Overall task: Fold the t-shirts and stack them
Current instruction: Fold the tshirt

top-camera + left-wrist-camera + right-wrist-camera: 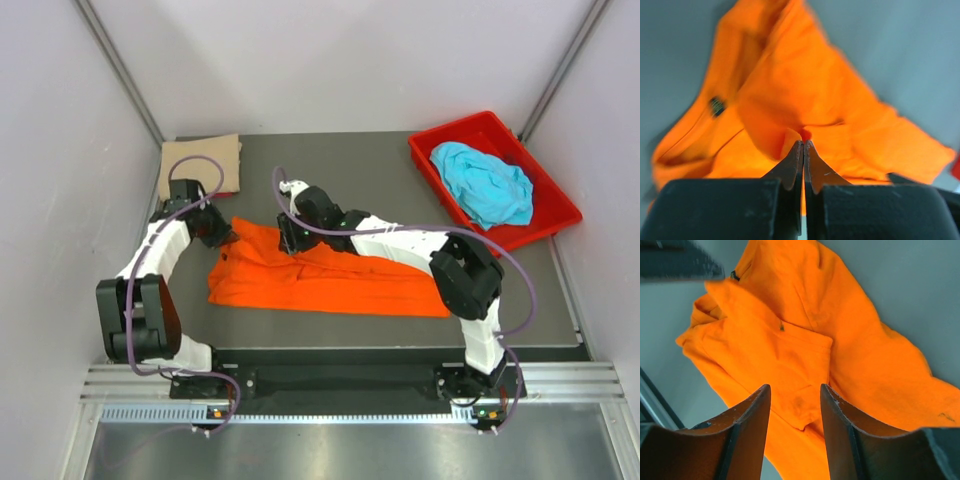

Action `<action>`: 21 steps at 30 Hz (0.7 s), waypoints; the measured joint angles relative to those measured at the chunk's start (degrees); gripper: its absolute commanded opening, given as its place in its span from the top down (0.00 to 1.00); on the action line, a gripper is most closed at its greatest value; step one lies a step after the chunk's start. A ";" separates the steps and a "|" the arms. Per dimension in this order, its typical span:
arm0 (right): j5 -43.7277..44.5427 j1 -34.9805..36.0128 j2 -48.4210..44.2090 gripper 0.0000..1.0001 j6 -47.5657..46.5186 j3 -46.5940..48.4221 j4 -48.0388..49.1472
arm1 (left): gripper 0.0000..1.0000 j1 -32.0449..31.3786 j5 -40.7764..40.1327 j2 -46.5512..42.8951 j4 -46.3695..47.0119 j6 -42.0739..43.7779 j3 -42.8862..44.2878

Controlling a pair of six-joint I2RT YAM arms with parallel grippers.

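Observation:
The orange t-shirt point(320, 275) lies spread across the dark table, partly folded lengthwise. My left gripper point(218, 235) is at the shirt's left end, shut on a pinch of its orange cloth point(805, 134). My right gripper point(291, 240) hovers over the shirt's upper edge near the middle, open and empty, with a folded flap of orange cloth point(795, 385) below its jaws. The tan t-shirt point(200, 164) lies folded at the far left corner. The turquoise t-shirt point(483, 183) lies crumpled in the red bin point(552, 212).
The red bin stands at the far right of the table. White walls close in on both sides. The table's front edge point(400, 350) runs just beyond the arm bases.

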 measured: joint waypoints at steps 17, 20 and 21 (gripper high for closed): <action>-7.93 -0.66 11.61 0.58 0.90 11.39 -2.32 | 0.60 2.01 -9.16 -6.16 -5.62 -0.24 -7.87; -8.87 -1.09 13.84 0.57 0.81 13.46 -2.62 | 0.59 3.74 -6.16 -5.42 -4.02 0.20 -7.34; -9.25 -1.33 14.34 0.56 0.79 13.49 -2.80 | 0.59 4.07 -5.18 -4.61 -3.65 0.39 -6.97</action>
